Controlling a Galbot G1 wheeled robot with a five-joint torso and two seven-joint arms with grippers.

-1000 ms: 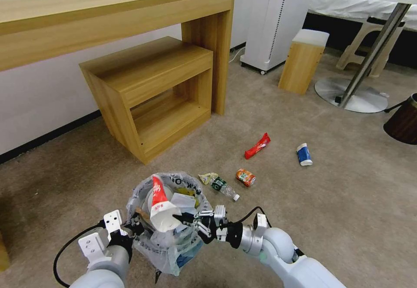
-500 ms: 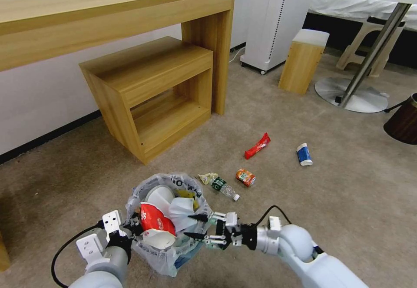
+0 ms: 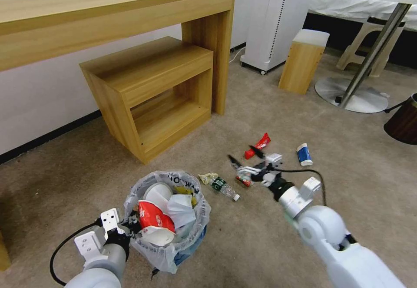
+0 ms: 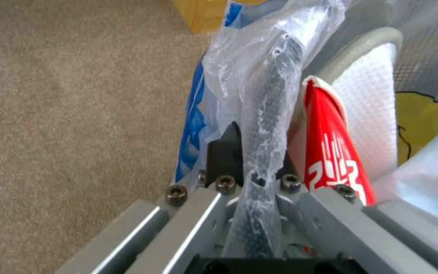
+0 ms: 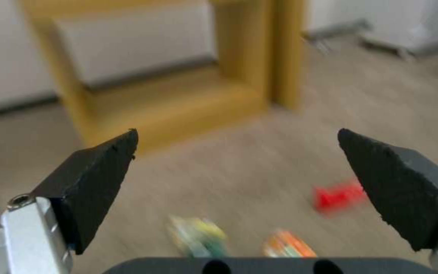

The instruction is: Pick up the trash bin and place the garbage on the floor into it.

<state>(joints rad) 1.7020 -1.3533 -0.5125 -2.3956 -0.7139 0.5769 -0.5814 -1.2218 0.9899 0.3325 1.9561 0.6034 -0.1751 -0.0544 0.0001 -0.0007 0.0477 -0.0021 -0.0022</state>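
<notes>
The trash bin sits on the beige floor in front of the low wooden shelf, held at its near rim by the left gripper, whose jaws are clamped on the rim and its plastic liner, as the left wrist view shows with the bag pinched between the fingers. Inside the bin lie a red paper cup, white paper and a slipper. The right gripper hangs empty with its jaws spread wide, above the litter that lies beyond the bin: a crushed orange can directly under it, a plastic bottle and a crumpled wrapper between the can and the bin, a red wrapper farther out, and a blue-white cup farthest from the bin. The step in hand looks like reaching for the next piece, most likely the can. To do it well, the right arm should come straight down with the open fingers straddling the can's narrow side, tips nearly grazing the carpet, then close firmly, since the dented metal may slip. The bottle lies near, so the fingers should stay clear of it. The left arm should keep the bin level and steady so nothing spills.
</notes>
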